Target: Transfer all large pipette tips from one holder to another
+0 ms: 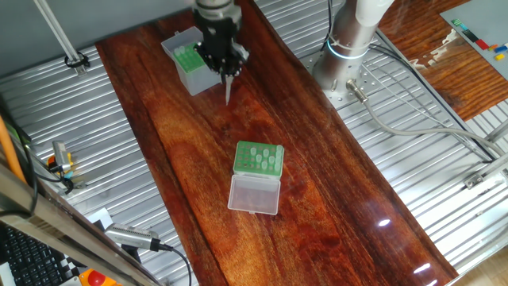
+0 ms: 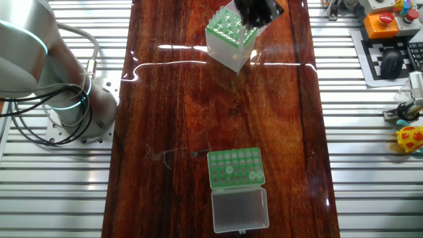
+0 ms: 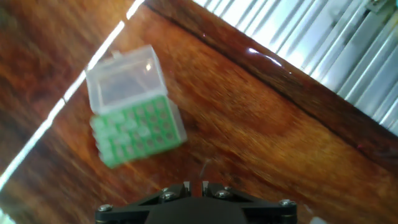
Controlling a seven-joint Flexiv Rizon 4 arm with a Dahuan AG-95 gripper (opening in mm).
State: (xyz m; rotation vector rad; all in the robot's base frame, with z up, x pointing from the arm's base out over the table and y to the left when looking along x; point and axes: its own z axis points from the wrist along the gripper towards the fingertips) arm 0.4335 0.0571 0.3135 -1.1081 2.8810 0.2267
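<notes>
My gripper (image 1: 228, 71) hangs over the far end of the table, beside the taller translucent box with the green insert (image 1: 190, 62). It is shut on a large pipette tip (image 1: 228, 90) that points down at the wood. In the other fixed view the gripper (image 2: 259, 13) overlaps the box's (image 2: 230, 41) far corner. The low green rack (image 1: 259, 159) sits mid-table with its clear lid (image 1: 254, 193) folded open, and a few pale tips (image 2: 229, 170) stand in it. The hand view shows the rack (image 3: 138, 127) from above, ahead and left of my near-closed gripper (image 3: 196, 185).
The dark wooden table (image 1: 333, 199) is flanked by ribbed metal surfaces (image 1: 413, 183). The arm's base (image 1: 349, 48) stands at the far right with cables trailing from it. A keyboard and tools (image 1: 48, 254) lie off the table's near left edge.
</notes>
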